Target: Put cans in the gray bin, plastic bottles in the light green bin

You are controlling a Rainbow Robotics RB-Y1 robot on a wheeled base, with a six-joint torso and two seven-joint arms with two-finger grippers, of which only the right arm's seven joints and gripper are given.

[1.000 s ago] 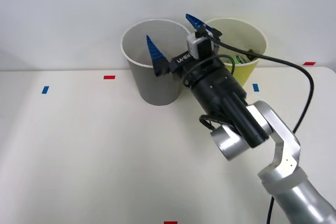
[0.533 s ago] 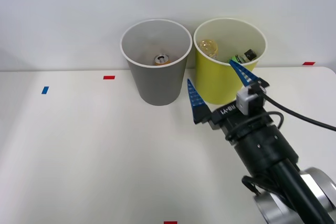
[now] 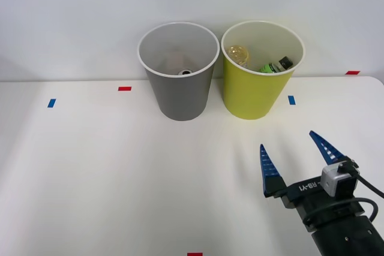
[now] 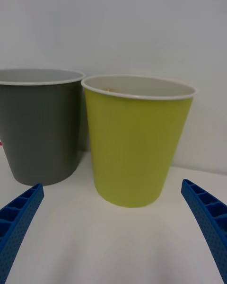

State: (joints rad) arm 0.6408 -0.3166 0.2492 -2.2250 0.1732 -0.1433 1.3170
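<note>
The gray bin (image 3: 179, 91) stands at the back of the table, and a can's silver top (image 3: 185, 72) peeks out deep inside it. Beside it on the right is the light green bin (image 3: 255, 91), holding a clear yellowish bottle (image 3: 238, 55) and a green bottle with a dark cap (image 3: 275, 65). My right gripper (image 3: 295, 153) hovers open and empty over the table's near right, well in front of the green bin. In the right wrist view both the gray bin (image 4: 40, 128) and the green bin (image 4: 135, 146) stand ahead, the green one between my blue fingertips (image 4: 19, 213).
Small red tape marks (image 3: 125, 89) and blue tape marks (image 3: 51, 102) dot the white table (image 3: 108, 172). A pale wall rises right behind the bins. The table's right edge runs well to the right of the green bin.
My right gripper has drawn back from above the bins toward the near right of the table, staying open. The can now lies deeper in the gray bin.
</note>
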